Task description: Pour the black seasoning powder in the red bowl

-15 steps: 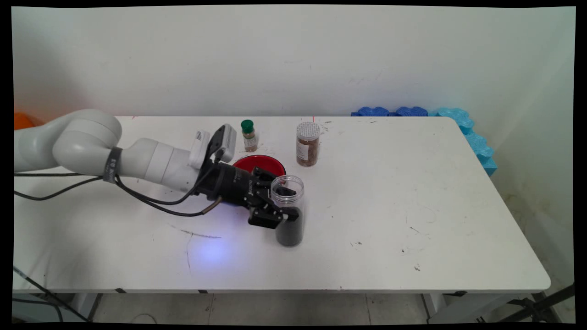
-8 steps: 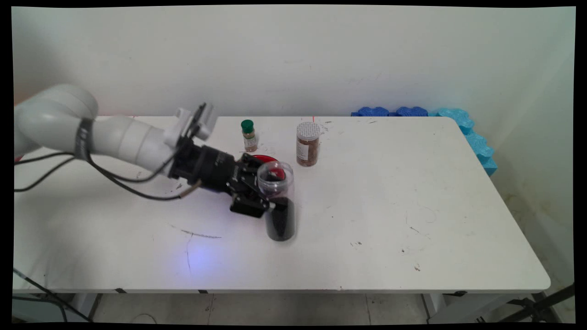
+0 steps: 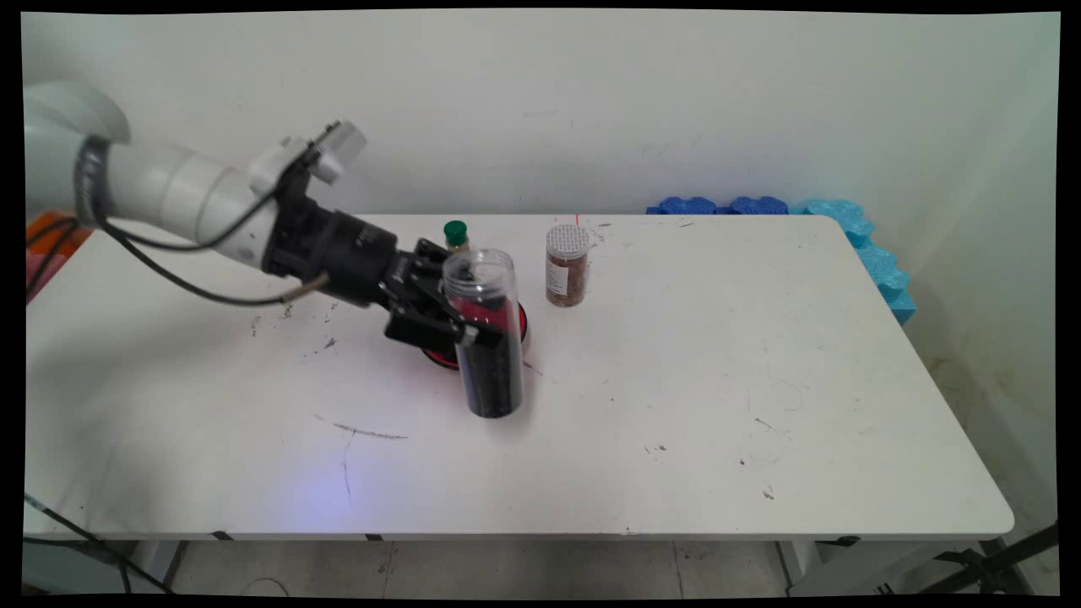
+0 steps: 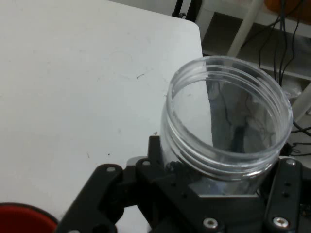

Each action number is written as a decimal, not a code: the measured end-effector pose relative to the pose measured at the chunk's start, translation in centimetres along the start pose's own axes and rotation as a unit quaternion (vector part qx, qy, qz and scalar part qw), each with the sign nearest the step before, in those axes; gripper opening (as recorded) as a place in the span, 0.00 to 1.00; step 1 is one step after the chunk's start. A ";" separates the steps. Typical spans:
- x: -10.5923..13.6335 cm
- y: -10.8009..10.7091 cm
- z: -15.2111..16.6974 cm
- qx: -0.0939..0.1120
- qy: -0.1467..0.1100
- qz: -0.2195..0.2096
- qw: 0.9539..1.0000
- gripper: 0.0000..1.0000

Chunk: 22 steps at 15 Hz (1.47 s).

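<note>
My gripper (image 3: 460, 314) is shut on a clear open-topped jar (image 3: 484, 333), about half full of dark grains. I hold the jar off the table, nearly upright, in front of a red dish (image 3: 517, 323) that it partly hides. In the hand view the jar's open threaded mouth (image 4: 228, 124) fills the middle, clamped between my fingers (image 4: 160, 160), and an edge of the red dish (image 4: 24, 221) shows at the bottom left.
A small green-capped bottle (image 3: 456, 234) and a brown-filled jar with a perforated lid (image 3: 567, 264) stand behind the dish. Blue foam blocks (image 3: 794, 207) line the table's far right corner. The white table (image 3: 760, 380) carries dark scuff marks.
The jar has risen off the table and shifted left and toward the back in my grip. The arm has lifted, and the jar now overlaps the red dish.
</note>
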 end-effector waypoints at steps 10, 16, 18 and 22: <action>2.8 -2.4 -4.9 -0.007 -0.029 -0.068 0.997 0.00; 3.4 -3.4 -6.3 -0.011 -0.038 -0.100 0.994 0.00; 3.3 -3.7 -6.7 -0.009 -0.041 -0.123 0.991 0.00; 2.4 -4.5 -7.6 0.006 -0.064 -0.222 0.973 0.00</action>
